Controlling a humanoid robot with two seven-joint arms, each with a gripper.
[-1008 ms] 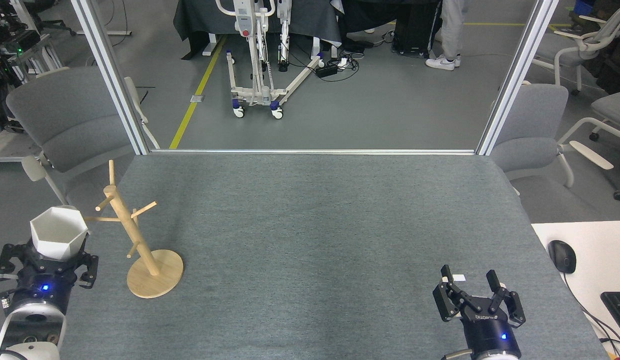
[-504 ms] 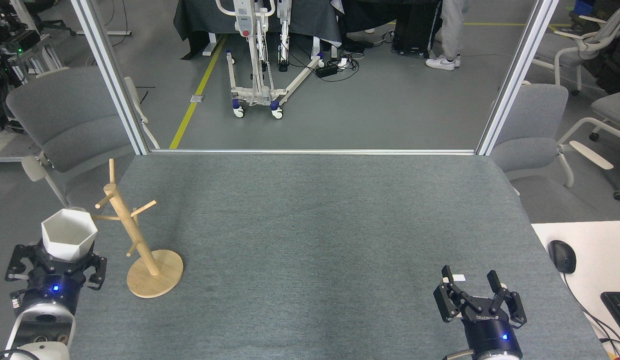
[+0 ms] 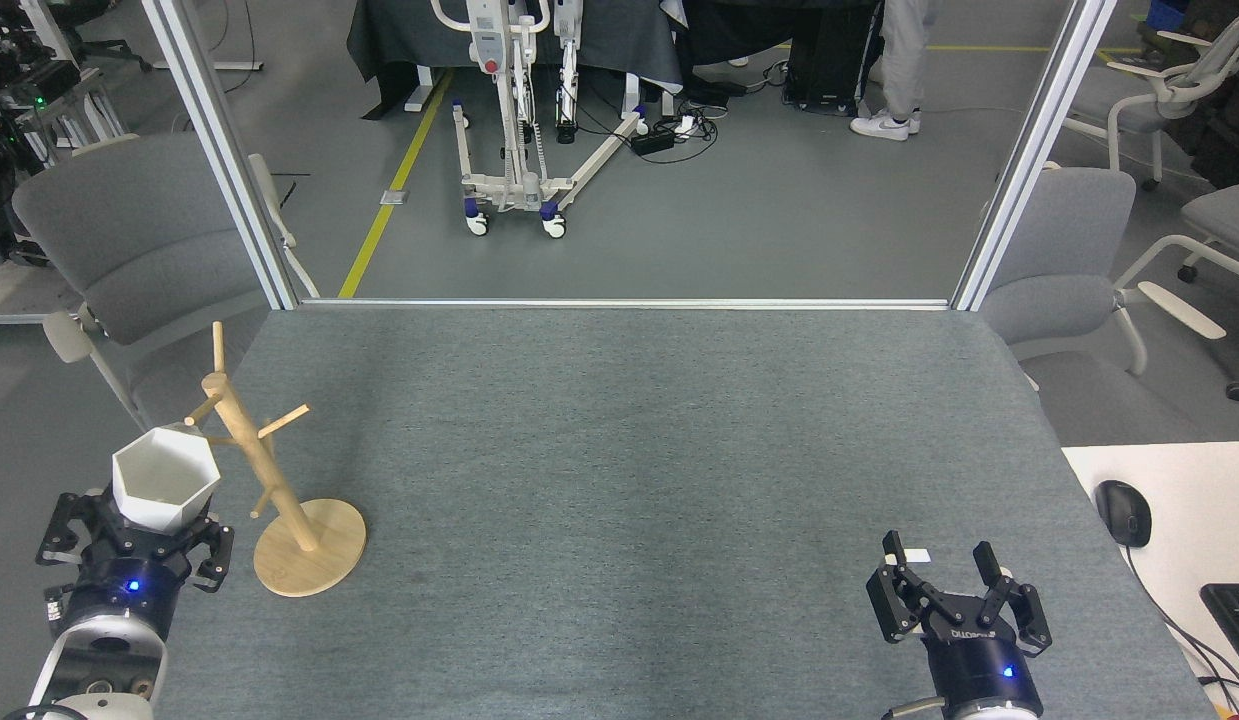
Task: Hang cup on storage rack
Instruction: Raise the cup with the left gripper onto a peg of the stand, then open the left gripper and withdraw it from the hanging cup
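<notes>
A white faceted cup [image 3: 165, 488] with a hexagonal rim stands mouth-up in my left gripper [image 3: 139, 525], which is shut on its lower part at the table's front left. Its right rim touches or overlaps a peg of the storage rack [image 3: 262, 470], a light wooden mug tree whose slanted pole rises from a round base [image 3: 311, 548]. The cup's handle is hidden. My right gripper [image 3: 947, 566] stands open and holds nothing at the front right of the table.
The grey felt table [image 3: 629, 450] ends at a metal frame rail [image 3: 629, 302] at the back. Grey chairs [image 3: 129, 240] stand beyond both rear corners. A white desk with a mouse [image 3: 1122, 512] and keyboard adjoins at the right.
My left gripper carried the cup rightward and slightly down, up against the rack's left peg. The rack's pole has shifted a little. The right gripper stayed put.
</notes>
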